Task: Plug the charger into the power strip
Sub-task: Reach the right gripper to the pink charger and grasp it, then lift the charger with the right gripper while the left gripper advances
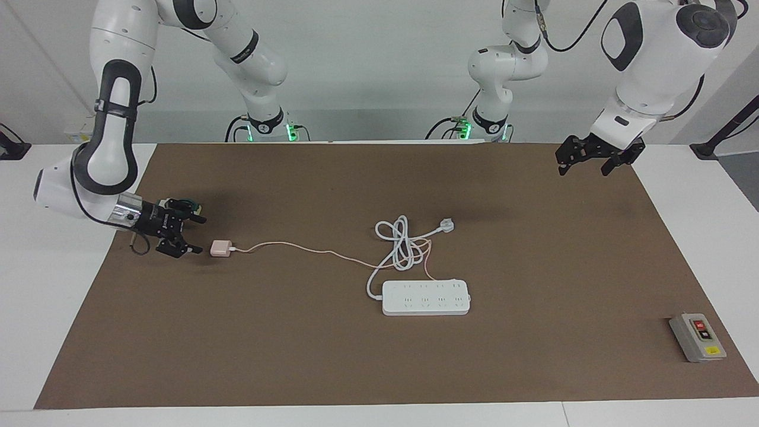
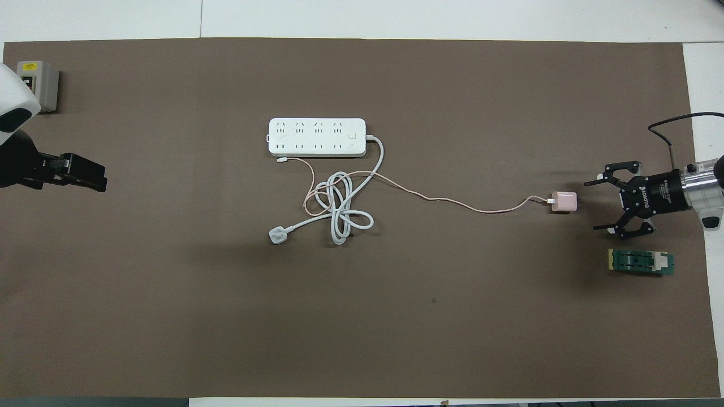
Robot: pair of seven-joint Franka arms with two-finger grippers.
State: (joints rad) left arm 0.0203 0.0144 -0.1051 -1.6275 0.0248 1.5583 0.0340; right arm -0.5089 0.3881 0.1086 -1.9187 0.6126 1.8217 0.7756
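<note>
Charger [image 1: 222,248] lies just beside the spread, empty right end effector [image 1: 193,235], which should straddle its sides squarely before clenching; the left end effector [image 1: 583,163] waits released.

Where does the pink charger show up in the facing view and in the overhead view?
Facing view: the charger lies mid-height toward the picture's left edge, just ahead of the open right gripper.
Overhead view: the charger lies mid-height toward the picture's right edge.
Shared landmark: the power strip, which its cable runs toward.
</note>
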